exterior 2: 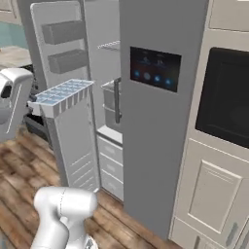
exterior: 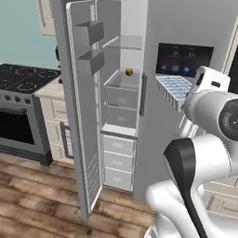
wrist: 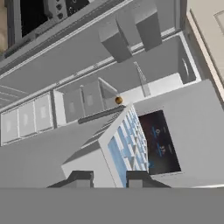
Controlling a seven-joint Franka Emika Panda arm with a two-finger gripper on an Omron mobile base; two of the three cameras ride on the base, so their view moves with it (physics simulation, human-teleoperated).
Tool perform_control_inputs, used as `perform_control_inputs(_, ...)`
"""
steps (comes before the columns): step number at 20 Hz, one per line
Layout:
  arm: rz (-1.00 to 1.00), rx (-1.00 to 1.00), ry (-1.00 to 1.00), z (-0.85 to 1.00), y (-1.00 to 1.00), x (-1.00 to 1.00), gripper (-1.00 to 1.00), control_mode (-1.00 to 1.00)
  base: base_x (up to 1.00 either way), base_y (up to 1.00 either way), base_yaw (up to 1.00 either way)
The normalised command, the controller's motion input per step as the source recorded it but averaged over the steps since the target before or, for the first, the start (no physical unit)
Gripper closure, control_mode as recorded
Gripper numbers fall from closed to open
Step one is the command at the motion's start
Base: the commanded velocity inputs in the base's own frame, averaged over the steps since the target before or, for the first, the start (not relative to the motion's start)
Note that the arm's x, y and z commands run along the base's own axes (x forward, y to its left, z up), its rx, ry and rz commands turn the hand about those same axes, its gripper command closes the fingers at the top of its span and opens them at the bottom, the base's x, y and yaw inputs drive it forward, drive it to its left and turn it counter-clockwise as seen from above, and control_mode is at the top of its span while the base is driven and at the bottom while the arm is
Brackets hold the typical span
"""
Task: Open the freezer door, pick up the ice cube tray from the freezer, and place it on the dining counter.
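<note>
Kitchen backdrop: wood plank floor, teal wall, black stove off to the left in the left base view.
Left base view, freezer: tall grey freezer door is swung wide open; the narrow grey-walled freezer shows shelves, drawers and a little orange ball on a shelf.
Left base view, tray: pale blue-white gridded ice cube tray is out of the freezer, hanging in the air in front of the grey door with the black touchscreen panel.
Right base view: same tray juts out from the white hand, roughly level, between the open door and the touchscreen door.
Hand view, pincer: two-finger gripper is clamped on the tray's near edge, tray sticking out ahead.
Stage: my guess is pickup's done, carry to the dining counter is left.
Risk: it's an edge grip, so a fast swing could twist the tray loose.
Risk two: turning away might clip the open door.
</note>
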Motion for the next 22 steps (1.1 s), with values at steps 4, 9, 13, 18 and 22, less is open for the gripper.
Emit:
perform_control_inputs(4, 0.0, 0.0, 0.0, 0.0, 0.0, 0.0, 1.0, 1.0, -0.67, 0.0, 0.62)
perform_control_inputs(9, 0.0, 0.0, 0.0, 0.0, 0.0, 0.0, 1.0, 1.0, -0.64, 0.0, 0.63)
perform_control_inputs(13, 0.0, 0.0, 0.0, 0.0, 0.0, 0.0, 1.0, 1.0, -0.61, 0.0, 0.65)
perform_control_inputs(18, 0.0, 0.0, 0.0, 0.0, 0.0, 0.0, 1.0, 1.0, -0.39, 0.0, 0.71)
perform_control_inputs(22, 0.0, 0.0, 0.0, 0.0, 0.0, 0.0, 1.0, 1.0, -0.15, 0.0, 0.72)
